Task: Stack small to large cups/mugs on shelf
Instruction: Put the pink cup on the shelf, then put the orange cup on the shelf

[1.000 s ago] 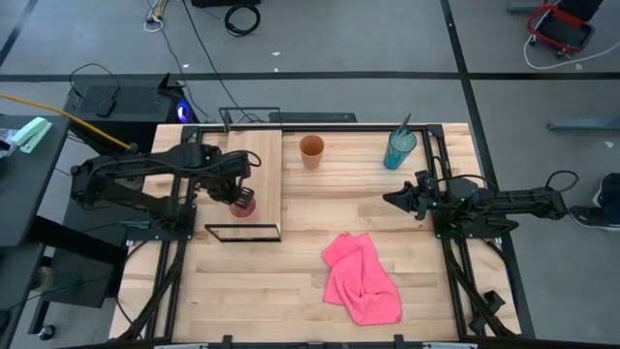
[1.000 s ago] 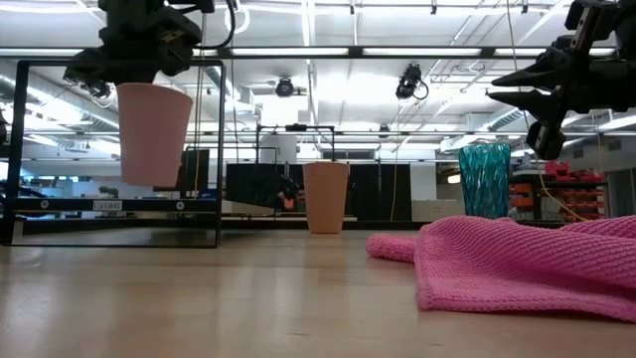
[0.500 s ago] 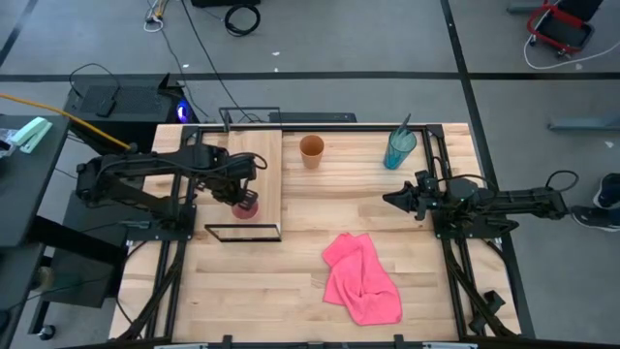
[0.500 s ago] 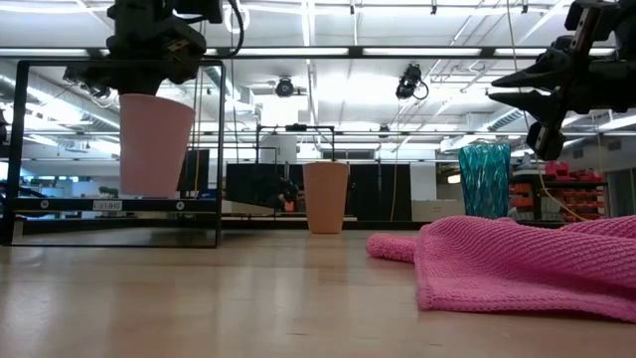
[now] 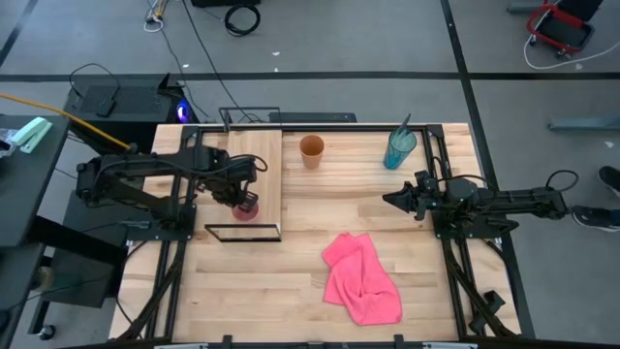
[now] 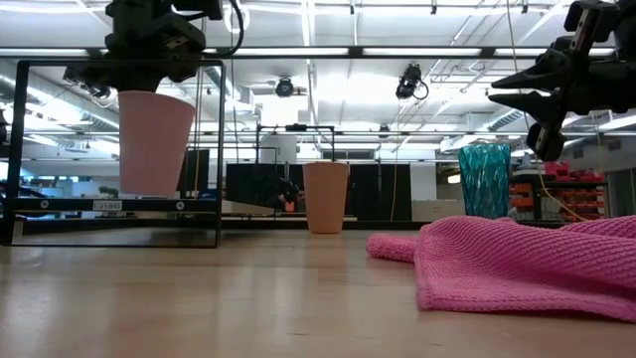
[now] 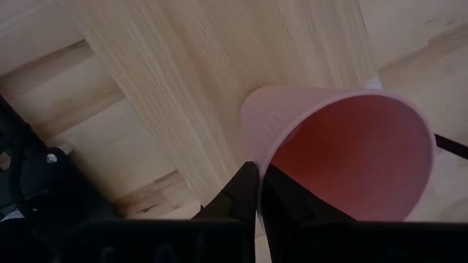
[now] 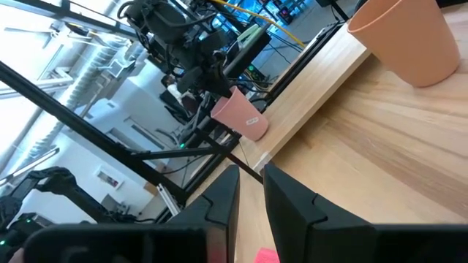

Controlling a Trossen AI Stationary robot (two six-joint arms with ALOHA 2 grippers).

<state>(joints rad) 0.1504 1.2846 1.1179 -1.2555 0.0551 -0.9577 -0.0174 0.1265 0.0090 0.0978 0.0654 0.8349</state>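
Pinching the rim of the small pink cup [image 7: 344, 150], the left gripper [image 5: 244, 197] holds it upright over the near part of the shelf [image 5: 263, 160], a light plank inside a thin black frame [image 6: 220, 149]. Its jaws are nearly closed, one finger inside the rim and one outside. From table height the pink cup hangs within the frame's outline, its base close to the plank; whether it touches the wood cannot be told.

Right of the shelf's back end stands the orange cup [image 5: 311, 150], upright on the slatted table [image 5: 320, 291] and just beside the plank. Farther right, near the table's back corner, stands the teal tumbler [image 5: 398, 148], also upright. Both cups are apart from the shelf and from each other.

A crumpled pink cloth [image 5: 363, 279] lies on the near half of the table, right of the shelf's front end and well apart from all three cups. It covers much of the foreground from table height, with the tumbler rising behind it.

The right gripper [image 5: 389, 200] hovers above the table's right side, pointing toward the shelf, between the tumbler and the cloth. Its jaws stand slightly apart with nothing between them. The frame's black rods stand at the shelf's edges on both ends.
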